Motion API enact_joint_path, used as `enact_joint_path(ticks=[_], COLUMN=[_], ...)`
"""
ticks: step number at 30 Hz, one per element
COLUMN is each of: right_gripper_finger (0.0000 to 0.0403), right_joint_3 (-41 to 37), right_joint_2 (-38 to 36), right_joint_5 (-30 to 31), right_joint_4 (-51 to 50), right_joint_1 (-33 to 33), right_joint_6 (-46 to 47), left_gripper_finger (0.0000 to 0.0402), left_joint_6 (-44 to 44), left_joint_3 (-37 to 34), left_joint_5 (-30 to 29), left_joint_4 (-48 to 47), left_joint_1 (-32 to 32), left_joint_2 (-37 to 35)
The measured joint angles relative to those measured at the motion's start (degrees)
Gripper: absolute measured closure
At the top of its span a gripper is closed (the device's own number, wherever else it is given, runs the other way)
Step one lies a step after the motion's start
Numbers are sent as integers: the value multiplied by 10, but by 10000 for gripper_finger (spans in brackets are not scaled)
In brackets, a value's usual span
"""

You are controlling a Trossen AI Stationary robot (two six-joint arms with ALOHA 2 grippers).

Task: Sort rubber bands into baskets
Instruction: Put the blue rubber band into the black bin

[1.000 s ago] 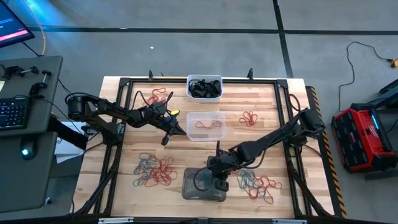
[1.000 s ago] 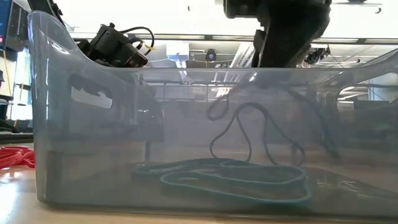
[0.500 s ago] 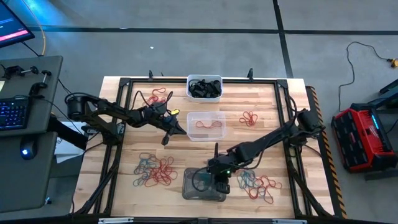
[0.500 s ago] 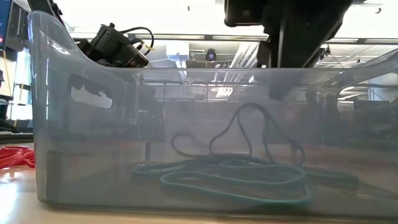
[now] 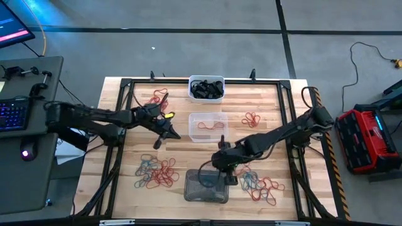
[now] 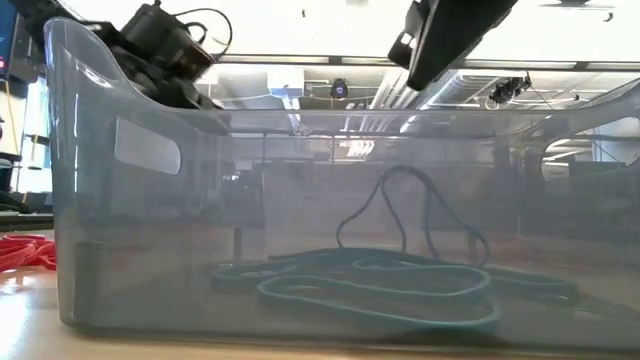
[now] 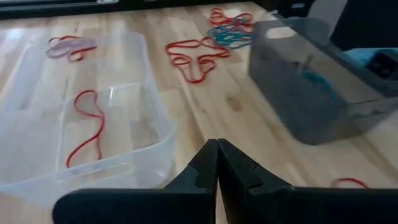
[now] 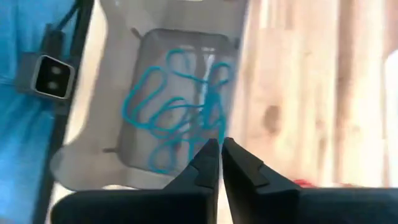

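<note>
Three baskets stand down the table's middle. The white one [image 5: 206, 88] holds black rubber bands, the clear one [image 5: 208, 125] a red band [image 7: 87, 124], and the grey one [image 5: 206, 186] teal bands [image 8: 174, 112] that lie on its floor. My right gripper [image 5: 220, 166] hovers shut above the grey basket's far right corner with nothing in it. My left gripper [image 5: 157, 143] is shut and empty, in the air left of the clear basket [image 7: 143, 124]. Loose bands lie in heaps [image 5: 157, 172] on the wood.
A mixed red and teal heap [image 5: 260, 184] lies right of the grey basket. Red bands lie at the far left [image 5: 157, 97] and at the right [image 5: 251, 119]. A black frame [image 5: 125, 81] runs round the table's edge. Bare wood lies between the clear and grey baskets.
A dark band that hung below my right gripper has dropped into the grey basket and settled on the teal ones. That gripper has let go and risen clear of the basket. My left gripper has drawn back toward the table's left edge and gone up a little.
</note>
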Motion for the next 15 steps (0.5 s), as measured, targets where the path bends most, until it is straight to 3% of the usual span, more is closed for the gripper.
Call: enact_joint_path(ticks=[8,15], right_gripper_finger=[402,403], right_joint_3=[-124,-250], right_joint_2=[-69,-132], right_joint_5=[-4,-33], right_joint_4=[130,286], right_joint_1=[-59,-108], right_joint_6=[-95,-144], left_gripper_finger=[402,402], left_joint_6=[-21,-44], left_joint_3=[30,85], left_joint_5=[-27,-83], left_joint_4=[-172,-303], left_joint_1=[-44,-101], left_joint_2=[-118,-140])
